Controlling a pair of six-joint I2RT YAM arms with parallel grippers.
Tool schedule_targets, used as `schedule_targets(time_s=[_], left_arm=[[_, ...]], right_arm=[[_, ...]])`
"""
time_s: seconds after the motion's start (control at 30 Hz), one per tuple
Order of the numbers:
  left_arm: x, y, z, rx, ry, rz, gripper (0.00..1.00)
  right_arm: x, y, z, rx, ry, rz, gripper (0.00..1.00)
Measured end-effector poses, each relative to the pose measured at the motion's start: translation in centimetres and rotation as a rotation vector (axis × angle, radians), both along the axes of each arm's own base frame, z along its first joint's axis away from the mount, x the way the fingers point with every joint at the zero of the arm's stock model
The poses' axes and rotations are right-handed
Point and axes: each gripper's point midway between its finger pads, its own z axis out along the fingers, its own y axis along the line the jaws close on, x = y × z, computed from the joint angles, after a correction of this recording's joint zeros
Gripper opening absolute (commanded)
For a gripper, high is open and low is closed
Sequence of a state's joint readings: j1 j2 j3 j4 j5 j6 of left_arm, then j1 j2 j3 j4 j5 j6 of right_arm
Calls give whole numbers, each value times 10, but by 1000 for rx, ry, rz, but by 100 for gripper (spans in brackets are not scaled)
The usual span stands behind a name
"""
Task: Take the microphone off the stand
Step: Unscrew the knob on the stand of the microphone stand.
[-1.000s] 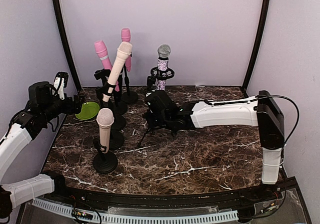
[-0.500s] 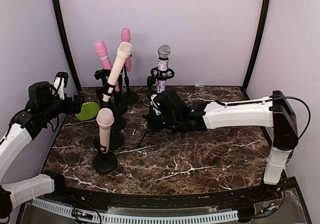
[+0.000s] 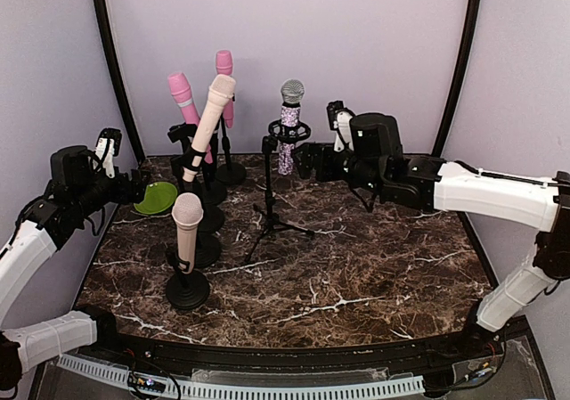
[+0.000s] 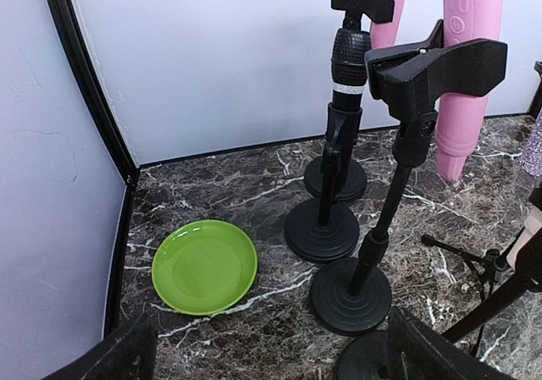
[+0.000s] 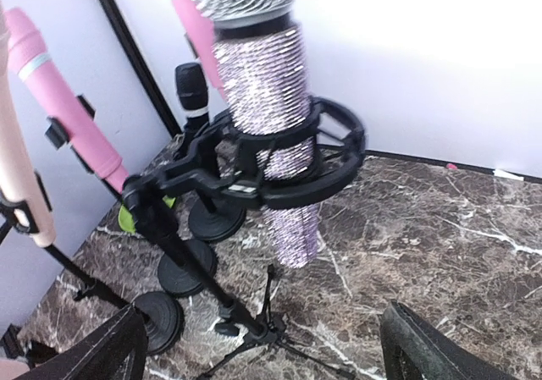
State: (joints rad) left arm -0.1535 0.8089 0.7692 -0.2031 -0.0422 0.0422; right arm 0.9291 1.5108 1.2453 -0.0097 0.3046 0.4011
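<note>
A glittery silver-and-pink microphone stands upright in the black ring holder of a tripod stand at the middle back. My right gripper hovers just right of it at the height of its lower end, open and empty. In the right wrist view the microphone fills the upper middle, ahead of and above the open right gripper; its fingers touch nothing. My left gripper is open and empty at the far left, over the table by the plate, as the left wrist view of it also shows.
Left of the tripod stand two pink microphones and two beige ones sit on round-base stands. A green plate lies by the left wall. A black clip stand holding a pink microphone rises close in front of the left gripper.
My right gripper was shut low by the tripod stand's pole; it has opened, risen and swung back to the right, beside the glittery microphone. The left arm has not moved.
</note>
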Motion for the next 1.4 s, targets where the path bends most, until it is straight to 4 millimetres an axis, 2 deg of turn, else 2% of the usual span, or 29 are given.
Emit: schedule_targets(time_s=[0.1,0.2,0.27,0.33,0.37,0.47,0.53,0.9,1.07,1.27,1.4], left_arm=[[0,0,1,-1,-2,0,96],[-1,0,1,-1,-4,0,96],[-1,0,2,-1,-5,0,96],[-1,0,2,-1,-5,0,96],[-1,0,2,-1,-6,-1,96],[-1,0,2,-2,-7,-1,96],[-2,0,3,-2,-11,-1,96],[-3,0,5,-3,-17,-1,96],[-3,0,5,-3,-18,-1,96],[-3,0,5,-3,-17,-1,96],[-3,0,5,-3,-17,-1,96]], right_arm=[[5,-3,-3,62,24,-18,88],[2,6,-23,130,85,3,83],[1,16,-43,186,148,20,79],[0,25,-67,226,211,32,70],[0,33,-87,251,263,41,66],[-2,44,-114,281,344,57,60],[-2,51,-126,312,384,64,60],[-1,76,-144,417,468,120,44],[0,79,-149,419,477,123,44],[3,82,-142,436,465,133,50],[5,82,-141,441,462,133,45]])
